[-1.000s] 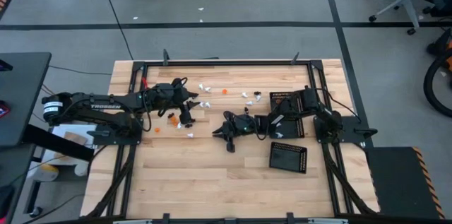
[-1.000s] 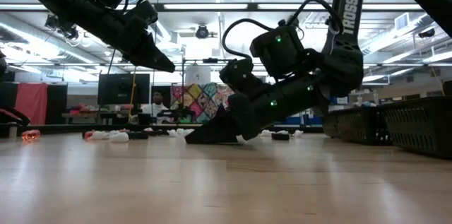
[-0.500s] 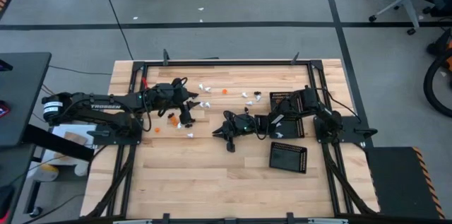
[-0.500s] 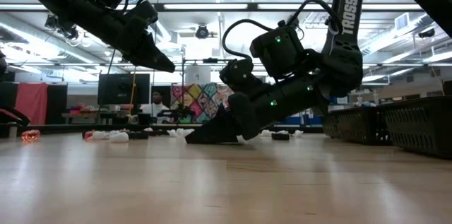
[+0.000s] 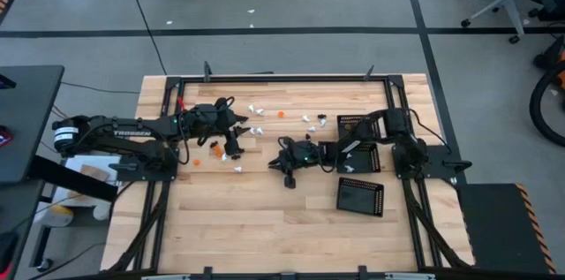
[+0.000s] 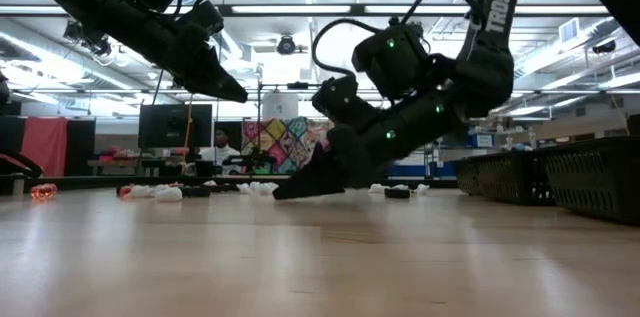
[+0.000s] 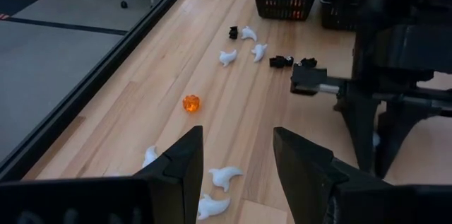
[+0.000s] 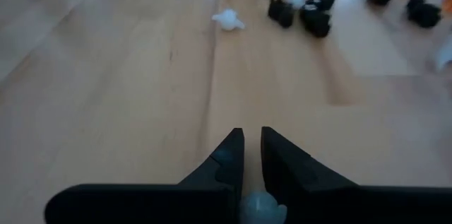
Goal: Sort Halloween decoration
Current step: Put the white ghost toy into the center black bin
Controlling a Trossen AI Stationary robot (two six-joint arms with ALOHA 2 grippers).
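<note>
The Halloween decoration lies scattered over the table's far half: white pieces (image 5: 256,108), an orange one (image 5: 282,114) and black ones (image 5: 322,120). More pieces, orange (image 5: 214,149) and white (image 5: 237,169), lie at the left. My left gripper (image 7: 238,136) hangs open above that left cluster, with white pieces (image 7: 224,177) on the wood below it. My right gripper (image 5: 274,167) is low at the table's middle, slanting down toward the left. Its fingers (image 8: 252,133) are nearly together on a small pale piece (image 8: 261,206). My right gripper has a small pale piece (image 8: 263,203) between its two fingers, far back from the tips; which part it holds is hidden by the fingers. The fingers slant down toward the table's left side, with the tips (image 6: 285,194) just above the wood.
Black perforated trays stand at the right: one near the right arm's base (image 5: 357,125) and one nearer the front (image 5: 360,196). Black and orange pieces (image 8: 314,13) lie ahead of the right gripper. The near half of the table (image 5: 265,227) is bare wood. A black frame rail (image 5: 282,77) borders the table.
My right arm has drawn up a little. The gripper's body has risen and its slant has changed, while the fingertips stay low at the same spot. My left gripper has kept still.
</note>
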